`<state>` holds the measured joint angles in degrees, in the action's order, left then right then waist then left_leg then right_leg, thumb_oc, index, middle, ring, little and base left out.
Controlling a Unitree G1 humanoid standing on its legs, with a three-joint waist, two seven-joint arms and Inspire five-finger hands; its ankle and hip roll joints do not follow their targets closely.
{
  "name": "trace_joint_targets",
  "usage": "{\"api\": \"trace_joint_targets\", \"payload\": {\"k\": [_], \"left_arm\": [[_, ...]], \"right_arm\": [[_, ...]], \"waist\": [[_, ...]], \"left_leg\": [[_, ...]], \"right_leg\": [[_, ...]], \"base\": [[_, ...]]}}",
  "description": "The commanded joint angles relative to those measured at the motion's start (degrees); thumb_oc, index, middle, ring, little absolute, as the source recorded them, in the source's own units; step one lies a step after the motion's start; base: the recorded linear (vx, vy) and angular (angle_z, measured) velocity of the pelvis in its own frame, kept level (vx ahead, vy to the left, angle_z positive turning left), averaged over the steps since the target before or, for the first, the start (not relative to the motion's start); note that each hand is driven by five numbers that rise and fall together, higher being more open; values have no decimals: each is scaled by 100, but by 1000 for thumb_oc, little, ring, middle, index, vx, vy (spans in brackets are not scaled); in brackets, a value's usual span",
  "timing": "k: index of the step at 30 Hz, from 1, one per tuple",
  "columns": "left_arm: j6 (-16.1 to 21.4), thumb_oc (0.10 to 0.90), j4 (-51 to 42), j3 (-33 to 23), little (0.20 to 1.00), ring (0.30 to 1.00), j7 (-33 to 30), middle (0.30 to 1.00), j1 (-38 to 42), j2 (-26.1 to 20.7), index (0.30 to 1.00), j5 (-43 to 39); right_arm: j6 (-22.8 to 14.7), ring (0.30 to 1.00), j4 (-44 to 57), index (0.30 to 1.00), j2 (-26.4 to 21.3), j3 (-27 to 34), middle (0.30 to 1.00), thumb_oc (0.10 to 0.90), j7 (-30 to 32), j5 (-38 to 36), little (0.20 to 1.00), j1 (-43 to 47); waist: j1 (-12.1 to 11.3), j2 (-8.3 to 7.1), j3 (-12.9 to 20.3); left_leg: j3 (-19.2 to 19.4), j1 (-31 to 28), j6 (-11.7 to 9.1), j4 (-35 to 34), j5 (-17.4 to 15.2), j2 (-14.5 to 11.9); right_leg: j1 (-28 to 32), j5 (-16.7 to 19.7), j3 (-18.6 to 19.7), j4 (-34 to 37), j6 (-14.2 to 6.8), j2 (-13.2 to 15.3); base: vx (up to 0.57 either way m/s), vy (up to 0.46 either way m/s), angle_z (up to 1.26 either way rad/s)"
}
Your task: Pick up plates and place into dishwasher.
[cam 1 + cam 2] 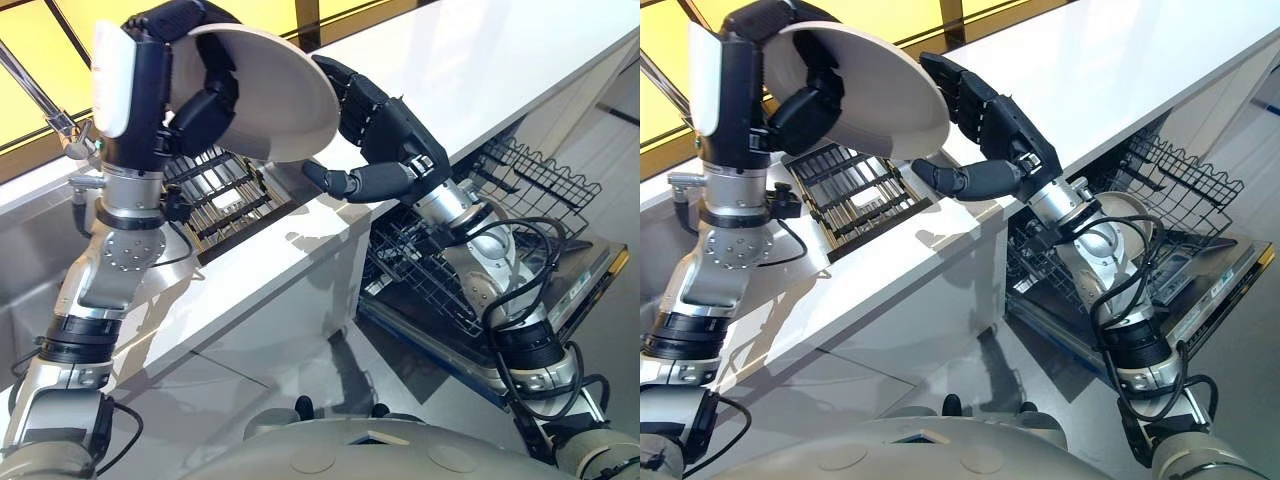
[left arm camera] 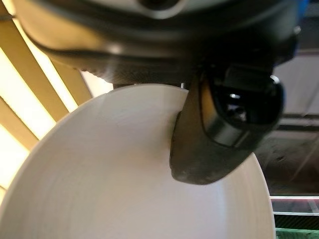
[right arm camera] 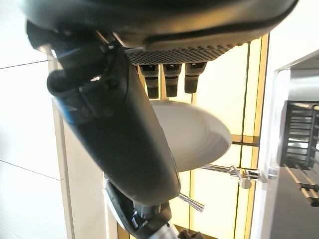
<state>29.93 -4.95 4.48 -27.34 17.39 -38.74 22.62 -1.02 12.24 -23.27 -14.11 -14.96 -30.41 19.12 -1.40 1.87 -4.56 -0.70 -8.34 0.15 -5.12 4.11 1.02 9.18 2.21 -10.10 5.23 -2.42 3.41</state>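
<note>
My left hand (image 1: 195,95) holds a white plate (image 1: 275,95) up above the counter, tilted on edge, with fingers curled over its rim and the thumb (image 2: 219,134) pressed on its face (image 2: 119,184). My right hand (image 1: 385,135) is open just right of the plate, fingers straight behind its rim and thumb stretched under its lower edge. In the right wrist view the plate (image 3: 199,134) shows past the right thumb (image 3: 124,129). The open dishwasher (image 1: 560,290) lies at the lower right with its wire rack (image 1: 520,180) pulled out.
A dark dish rack (image 1: 225,195) sits in the sink under the plate. A sink (image 1: 35,250) with a tap (image 1: 60,125) is at the left. The dishwasher door (image 1: 1200,290) juts out over the floor beside my right arm.
</note>
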Motion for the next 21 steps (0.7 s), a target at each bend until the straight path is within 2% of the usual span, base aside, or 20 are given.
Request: {"api": "trace_joint_targets", "payload": {"k": [1, 8, 9, 10, 14, 21], "left_arm": [[204, 100, -210, 86, 200, 300, -470, 300, 849, 171, 300, 10], [312, 100, -250, 539, 200, 300, -405, 300, 773, 628, 300, -112], [359, 100, -232, 594, 200, 300, -429, 300, 751, 682, 300, -84], [388, 100, -232, 638, 200, 300, -416, 300, 738, 720, 300, -111], [477, 100, -342, 716, 200, 300, -305, 300, 595, 857, 300, -145], [351, 100, -478, 489, 200, 300, -77, 300, 270, 915, 300, -293]], "right_arm": [[-868, 900, 443, 900, 261, -15, 900, 800, 299, -108, 900, 734], [-986, 900, 357, 900, 429, -286, 900, 800, 553, 15, 900, 626], [-1017, 644, 330, 644, 435, -322, 644, 501, 596, 47, 601, 600], [-1044, 300, 308, 300, 434, -338, 300, 100, 631, 56, 200, 576], [-1171, 300, 252, 300, 450, -319, 300, 100, 832, 103, 200, 433], [-1454, 300, 334, 300, 429, -22, 300, 100, 1042, 283, 200, 118]], "waist": [[7, 4, 457], [47, -10, 433], [51, -12, 431], [54, -15, 429], [57, -29, 417], [47, -31, 421]], "left_leg": [[218, 5, 174, 12, -601, 273], [271, -2, 185, 12, -617, 254], [286, 1, 185, 12, -619, 248], [299, 5, 185, 12, -620, 244], [313, 17, 184, 12, -621, 233], [301, 41, 188, 12, -628, 215]], "right_leg": [[-149, -770, -106, -597, 102, -421], [-152, -743, -62, -524, 82, -433], [-154, -739, -60, -510, 76, -431], [-155, -734, -58, -497, 73, -430], [-153, -698, -55, -434, 66, -433], [-157, -658, -63, -367, 57, -427]], "base": [[0, 0, 0], [0, 0, 0], [0, 0, 0], [0, 0, 0], [0, 0, 0], [0, 0, 0]]}}
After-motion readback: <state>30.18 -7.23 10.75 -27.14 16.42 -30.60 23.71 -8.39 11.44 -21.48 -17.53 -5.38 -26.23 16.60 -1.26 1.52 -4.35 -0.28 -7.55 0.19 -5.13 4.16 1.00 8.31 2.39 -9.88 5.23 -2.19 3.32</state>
